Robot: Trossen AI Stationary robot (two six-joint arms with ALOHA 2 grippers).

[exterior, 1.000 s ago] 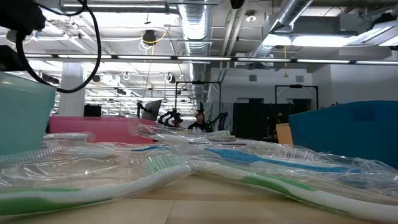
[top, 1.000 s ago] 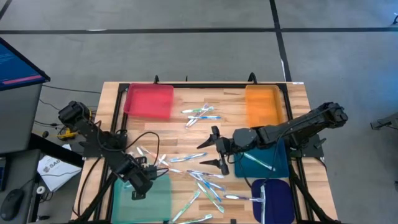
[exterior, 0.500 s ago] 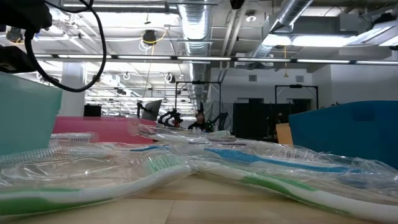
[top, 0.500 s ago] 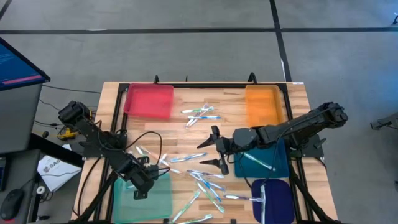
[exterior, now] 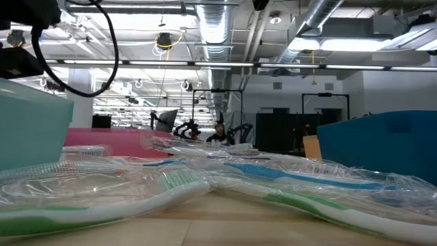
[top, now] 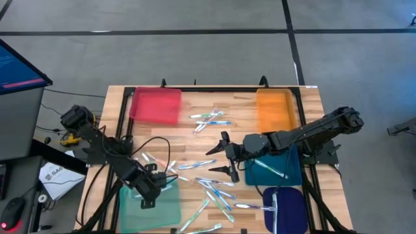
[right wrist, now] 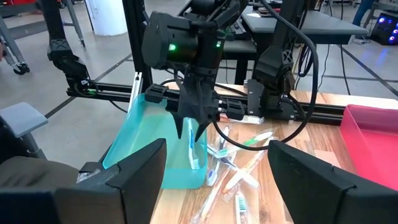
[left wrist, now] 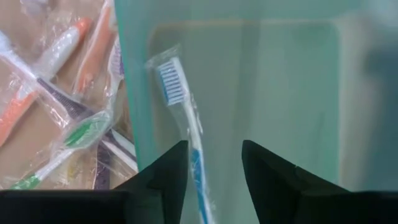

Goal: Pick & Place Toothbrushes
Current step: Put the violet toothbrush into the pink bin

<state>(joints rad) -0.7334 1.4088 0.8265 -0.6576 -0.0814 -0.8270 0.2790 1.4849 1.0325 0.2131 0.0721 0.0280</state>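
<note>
A blue-bristled toothbrush (left wrist: 186,124) in its clear wrapper is lying inside the green tray (left wrist: 280,93), close along one wall, and the left end effector (left wrist: 214,163) is hovering right above it with its fingers (left wrist: 163,177) standing apart, gripping nothing. From above, that left end effector (top: 148,192) is sitting over the green tray (top: 166,208) at the tabletop's (top: 244,107) near left corner. The other toothbrushes (top: 211,185) are lying scattered over the middle of the wood, a few more (top: 209,118) nearer the red tray (top: 156,104). One is resting in the teal tray (top: 286,170) and another across the dark blue tray (top: 289,205). The right end effector (top: 223,156) is hanging over the middle pile, fingers spread wide and empty, the orange tray (top: 274,109) behind it
</note>
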